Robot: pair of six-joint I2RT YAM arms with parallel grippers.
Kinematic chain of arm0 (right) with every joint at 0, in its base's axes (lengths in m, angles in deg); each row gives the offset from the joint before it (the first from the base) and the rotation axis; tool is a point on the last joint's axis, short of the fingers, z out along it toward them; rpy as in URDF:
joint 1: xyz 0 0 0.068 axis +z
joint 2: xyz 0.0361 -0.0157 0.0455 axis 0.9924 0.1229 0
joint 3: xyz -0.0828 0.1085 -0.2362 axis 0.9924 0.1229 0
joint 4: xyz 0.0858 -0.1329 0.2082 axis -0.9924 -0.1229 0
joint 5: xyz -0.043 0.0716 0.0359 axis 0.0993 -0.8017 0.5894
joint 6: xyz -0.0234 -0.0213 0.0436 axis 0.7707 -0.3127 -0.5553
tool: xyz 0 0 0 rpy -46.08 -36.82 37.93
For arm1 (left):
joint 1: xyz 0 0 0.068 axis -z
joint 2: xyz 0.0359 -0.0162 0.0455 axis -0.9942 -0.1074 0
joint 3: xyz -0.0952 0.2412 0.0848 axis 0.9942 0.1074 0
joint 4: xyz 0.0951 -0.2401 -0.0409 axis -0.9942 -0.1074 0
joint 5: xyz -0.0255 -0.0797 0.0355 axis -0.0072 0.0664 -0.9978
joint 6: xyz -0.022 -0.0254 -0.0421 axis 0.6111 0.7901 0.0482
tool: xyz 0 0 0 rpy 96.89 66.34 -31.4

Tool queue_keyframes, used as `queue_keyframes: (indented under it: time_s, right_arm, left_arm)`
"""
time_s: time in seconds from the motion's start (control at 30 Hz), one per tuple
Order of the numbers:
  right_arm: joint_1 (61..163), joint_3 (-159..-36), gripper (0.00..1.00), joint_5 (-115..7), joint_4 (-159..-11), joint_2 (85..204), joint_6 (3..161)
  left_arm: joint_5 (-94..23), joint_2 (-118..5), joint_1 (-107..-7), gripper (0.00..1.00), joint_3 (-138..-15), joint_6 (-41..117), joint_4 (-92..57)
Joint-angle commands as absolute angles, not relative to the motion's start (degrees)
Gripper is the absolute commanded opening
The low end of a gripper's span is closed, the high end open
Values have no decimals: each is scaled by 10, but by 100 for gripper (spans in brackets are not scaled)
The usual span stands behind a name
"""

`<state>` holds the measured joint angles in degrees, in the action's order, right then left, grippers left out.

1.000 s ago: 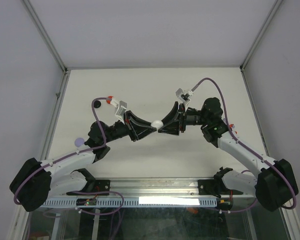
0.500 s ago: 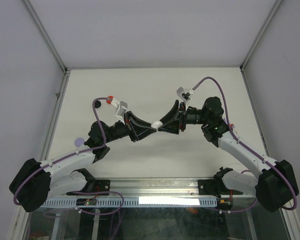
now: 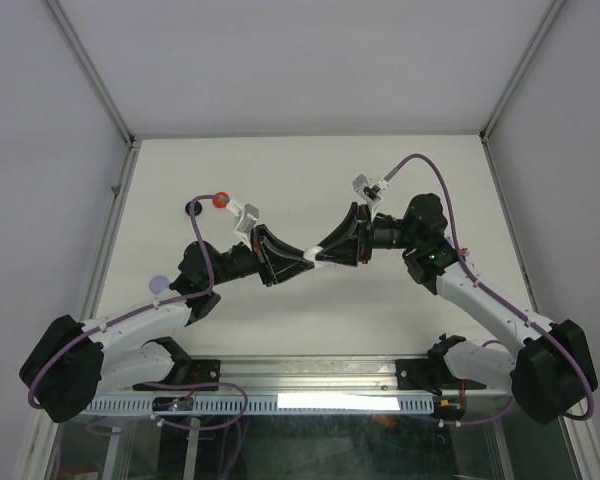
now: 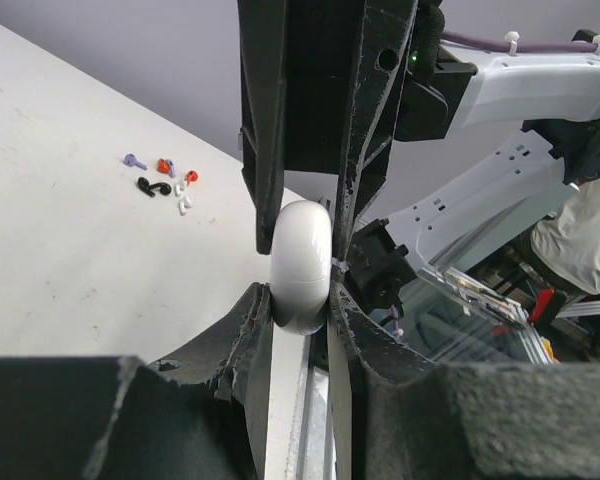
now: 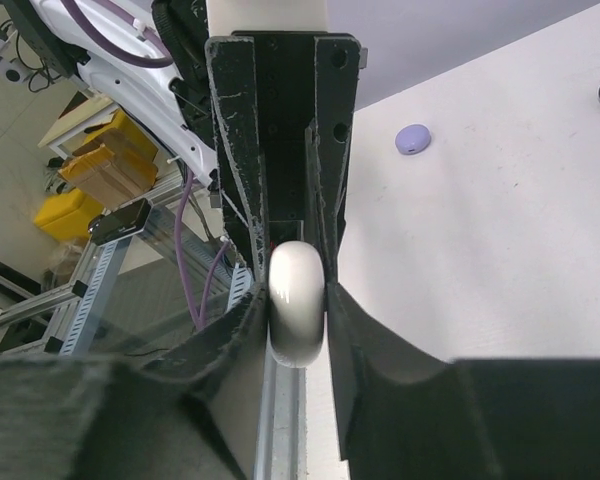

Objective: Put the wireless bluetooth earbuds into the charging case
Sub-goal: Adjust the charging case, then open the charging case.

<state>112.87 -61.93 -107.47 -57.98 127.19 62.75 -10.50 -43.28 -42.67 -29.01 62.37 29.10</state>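
A white charging case point(image 3: 314, 257), closed, hangs in mid-air between both grippers above the table's middle. My left gripper point(image 3: 304, 260) is shut on its lower end, seen in the left wrist view point(image 4: 298, 300) with the case point(image 4: 300, 265) pinched between the foam pads. My right gripper point(image 3: 323, 255) grips the other end; in the right wrist view point(image 5: 297, 290) the case point(image 5: 297, 305) sits between its fingers. Several small earbuds point(image 4: 165, 180), purple, red, black and white, lie loose on the table far from the case.
A purple round case point(image 3: 159, 283) lies on the table by the left arm, also in the right wrist view point(image 5: 412, 138). A black item point(image 3: 193, 208) lies at the back left. The metal rail point(image 3: 310, 375) runs along the near edge.
My right gripper's fingers have closed further. The case has shifted slightly toward the near edge and shows less between the fingers.
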Motion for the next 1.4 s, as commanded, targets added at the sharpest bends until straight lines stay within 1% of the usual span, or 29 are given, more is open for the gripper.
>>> queue_keyframes:
  time_s: [0.0,0.03,0.07,0.1,0.13,0.17,0.23,0.27,0.33,0.47,0.87,1.17,1.23,1.37]
  right_arm:
    - [1130,-649,28,-1083,-553,1256,628]
    - [1130,-649,24,-1085,-552,1256,628]
    - [1131,-650,21,-1087,-552,1256,628]
    - [1130,-650,18,-1089,-552,1256,627]
    - [1130,-650,15,-1090,-552,1256,628]
    - [1130,-650,13,-1091,-552,1255,628]
    - [1131,-650,7,-1088,-552,1255,629]
    - [1131,-649,6,-1086,-552,1254,631]
    - [1133,-647,5,-1083,-552,1252,634]
    - [1135,-641,5,-1077,-552,1245,644]
    - [1146,-643,4,-1065,-585,1245,675]
    - [1157,-649,4,-1065,-611,1245,675]
    - [1160,-648,4,-1065,-616,1244,675]
    - [1161,-650,4,-1065,-622,1238,675]
  left_arm:
    - [-87,-433,-428,0,-300,612,306]
    - [-87,-433,-427,0,-300,612,305]
    - [-88,-434,-428,4,-300,613,306]
    - [-89,-434,-428,12,-300,614,307]
    - [-92,-435,-427,18,-301,616,310]
    - [-93,-436,-427,22,-300,619,314]
    - [-97,-438,-426,35,-299,624,321]
    - [-98,-439,-426,38,-298,625,324]
    - [-103,-443,-426,41,-298,627,324]
    - [-106,-451,-422,42,-300,626,326]
    - [-107,-454,-409,39,-309,609,332]
    - [-109,-454,-409,23,-310,611,342]
    - [-109,-454,-409,18,-309,612,346]
    - [-99,-452,-409,1,-309,592,345]
